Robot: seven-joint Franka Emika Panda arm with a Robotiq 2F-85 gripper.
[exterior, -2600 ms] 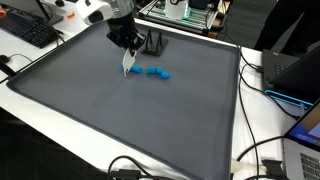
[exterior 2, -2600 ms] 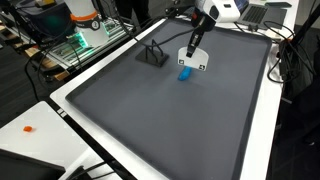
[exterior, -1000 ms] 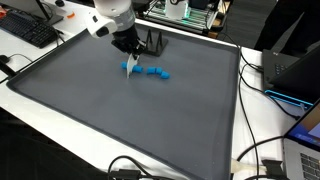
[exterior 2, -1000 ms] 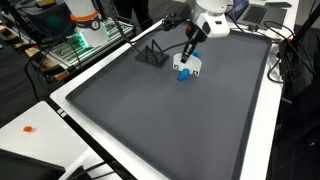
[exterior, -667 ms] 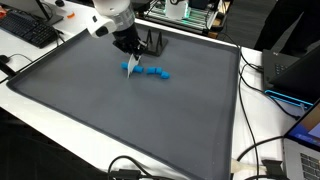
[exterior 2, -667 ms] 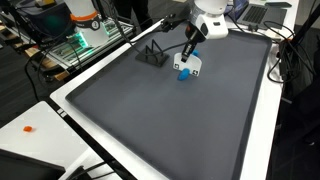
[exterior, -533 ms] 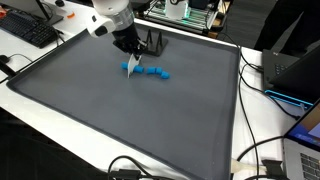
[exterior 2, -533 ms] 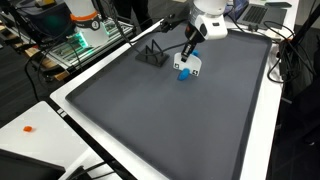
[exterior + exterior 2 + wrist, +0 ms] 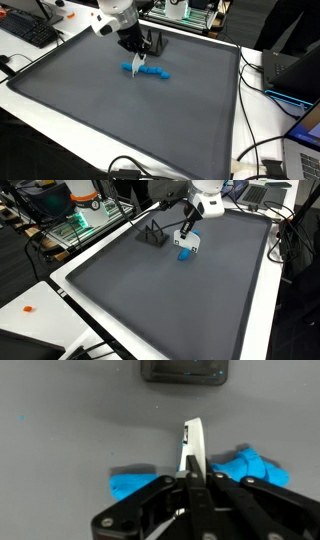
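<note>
CHANGE: your gripper (image 9: pixel 136 60) has shifted right, over the row's left end | JAWS: pinched shut on the white strip (image 9: pixel 192 445) | BLUE BLOCKS (image 9: pixel 153 71): far centre of worktop (image 9: pixel 120 125), strip tip between two of them | MEANING: you're probably at contact, so ease in.

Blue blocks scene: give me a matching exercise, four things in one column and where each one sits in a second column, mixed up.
1 white strip
2 blue blocks
3 black stand
4 keyboard

A off the mat
B pinched in the tool
C standing near the mat's rim
D lying in a row on the mat

Pairs: 1-B, 2-D, 3-C, 4-A.
</note>
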